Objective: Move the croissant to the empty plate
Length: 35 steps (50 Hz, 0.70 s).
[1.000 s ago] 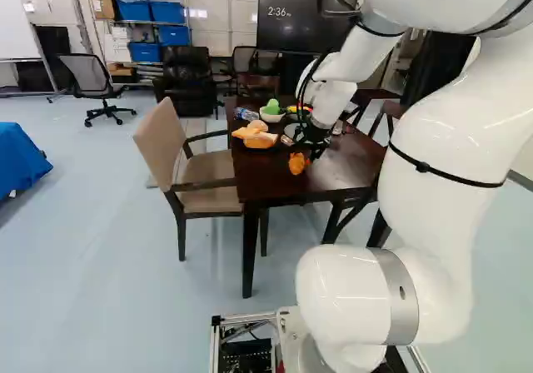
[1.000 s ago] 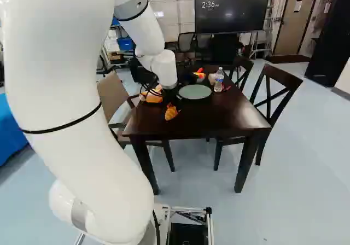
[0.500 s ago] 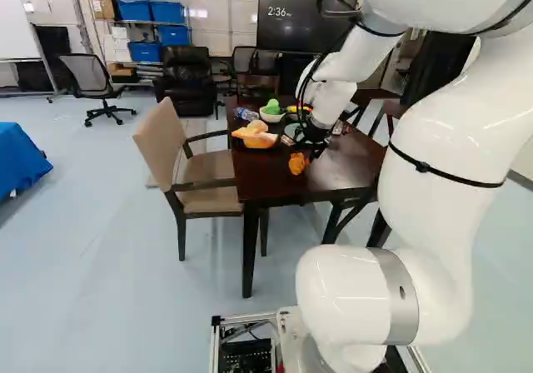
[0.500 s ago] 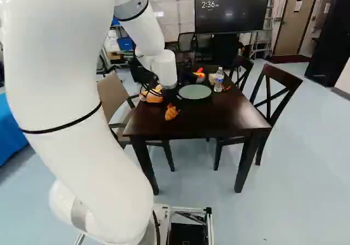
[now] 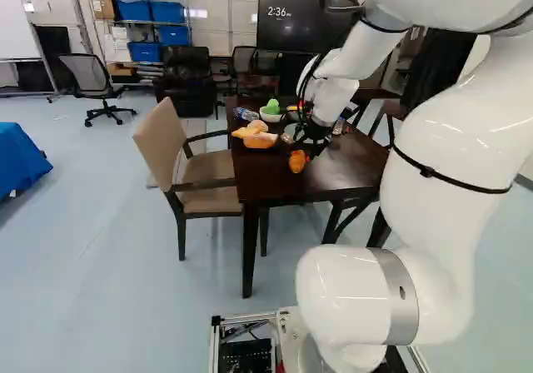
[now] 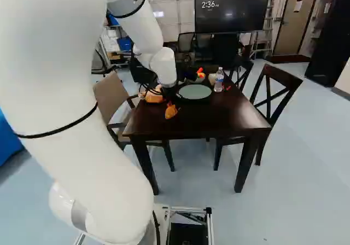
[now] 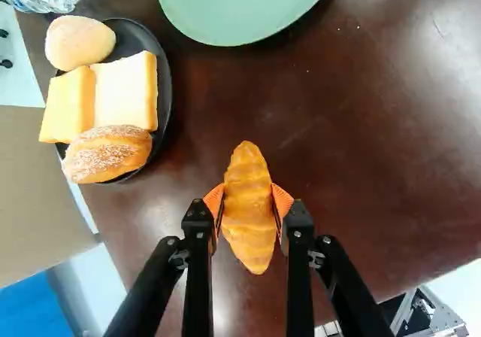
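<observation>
Got about as far as the grab, by the look of things. Had the claw closed in on the croissant, with the orange pads touching both sides around the middle, so counted the grip as done, fingers crossed. Found the croissant on the base side of the green plate, clearly apart from the rim. Honestly couldn't tell whether resting on the counter or lifted a hair off, so wouldn't have ticked off the lift just yet. Took the green plate to be the target, and didn't bother with the dark plate, seen to the left of the green plate in the right base view and already carrying bread slices and rolls. Put the whole job at somewhere under halfway: had the reaching and pinching sorted, but had the actual moving left to do. Needed a clean raise first, then a short carry toward the green plate, a lowering inside the rim, a release and a back-off. Looked like a decent centred hold, though would've watched for the croissant twisting between the pads on the way up, or catching the near rim of the green plate from too low a carry.
</observation>
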{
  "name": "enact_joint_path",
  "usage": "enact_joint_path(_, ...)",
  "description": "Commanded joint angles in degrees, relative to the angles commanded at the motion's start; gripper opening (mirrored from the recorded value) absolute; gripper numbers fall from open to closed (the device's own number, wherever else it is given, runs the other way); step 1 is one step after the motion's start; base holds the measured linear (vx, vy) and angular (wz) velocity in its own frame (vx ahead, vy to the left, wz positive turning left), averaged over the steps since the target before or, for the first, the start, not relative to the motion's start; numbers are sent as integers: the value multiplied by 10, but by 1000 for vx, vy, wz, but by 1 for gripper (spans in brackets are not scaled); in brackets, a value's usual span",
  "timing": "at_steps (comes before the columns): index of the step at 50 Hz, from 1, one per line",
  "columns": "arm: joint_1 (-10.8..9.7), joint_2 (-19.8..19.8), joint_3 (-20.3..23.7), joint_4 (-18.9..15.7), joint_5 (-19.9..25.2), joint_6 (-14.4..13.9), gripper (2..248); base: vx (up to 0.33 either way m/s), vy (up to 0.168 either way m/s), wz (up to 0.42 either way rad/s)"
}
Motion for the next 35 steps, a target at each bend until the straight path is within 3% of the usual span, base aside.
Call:
enact_joint_path(22, -1, 41, 7, 0, 0, 0, 106, 0, 0, 0)
enact_joint_path(35, -13, 37, -18, 0, 0, 0, 106, 0, 0, 0)
